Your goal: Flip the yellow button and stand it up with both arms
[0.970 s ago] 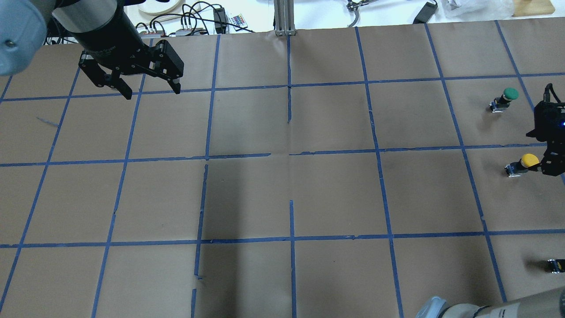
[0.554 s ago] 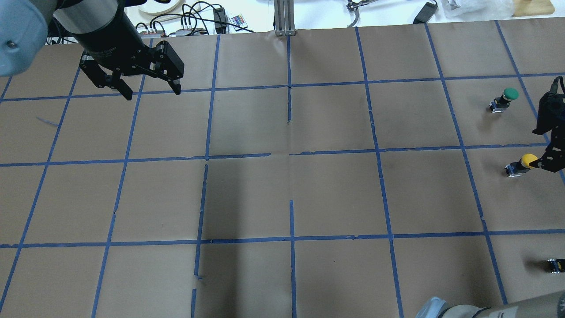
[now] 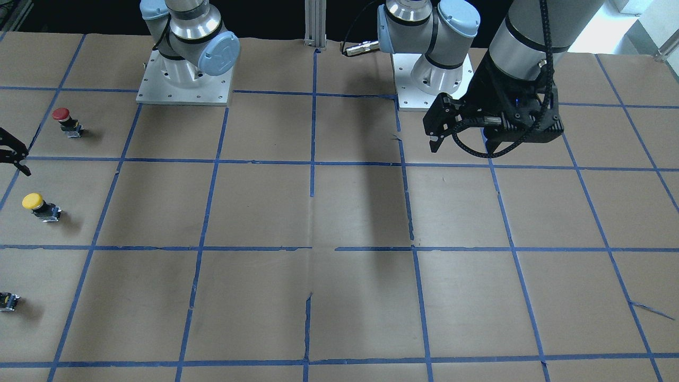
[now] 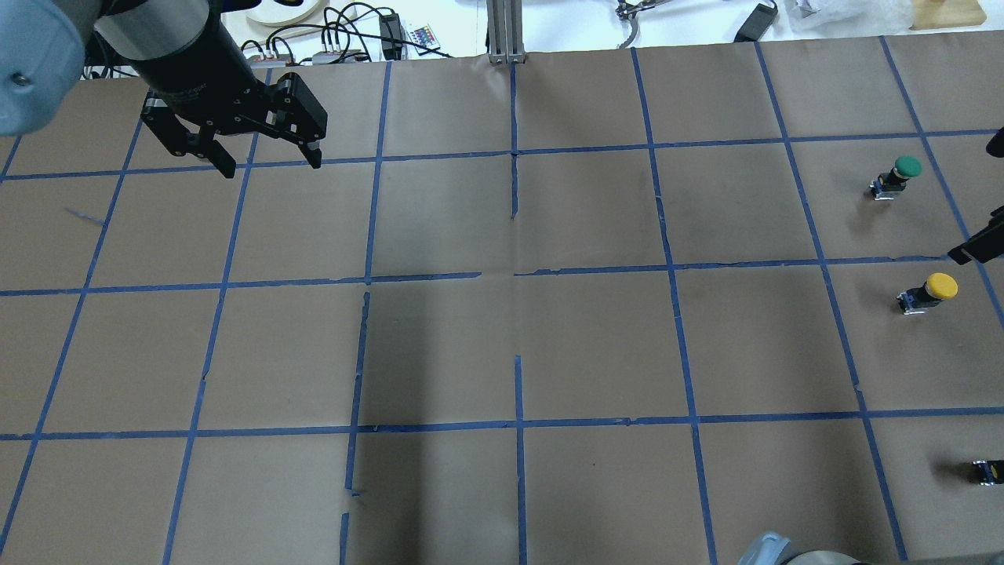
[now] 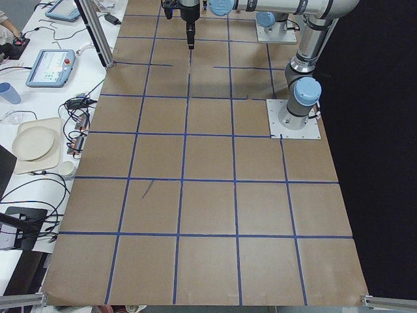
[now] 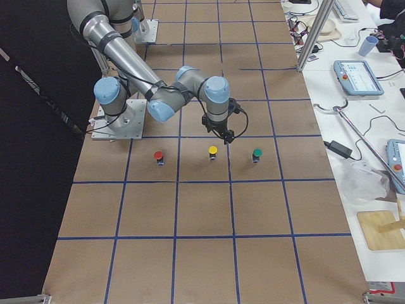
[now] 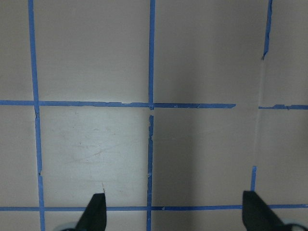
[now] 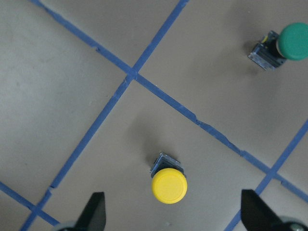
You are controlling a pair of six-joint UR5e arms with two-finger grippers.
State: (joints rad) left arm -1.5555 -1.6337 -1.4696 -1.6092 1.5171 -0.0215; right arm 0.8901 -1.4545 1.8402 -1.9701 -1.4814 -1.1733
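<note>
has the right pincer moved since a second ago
Yes: the right pincer has pulled back toward the view's right edge, off the yellow button, which stayed put.

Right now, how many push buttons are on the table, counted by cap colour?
red-capped button: 1
yellow button: 1
green-capped button: 1
Total: 3

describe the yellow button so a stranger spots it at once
On the brown table gridded with blue tape, find the row of three push-buttons near the right pincer. The yellow button is the middle one, the only yellow cap, between the red button and the green button.
</note>
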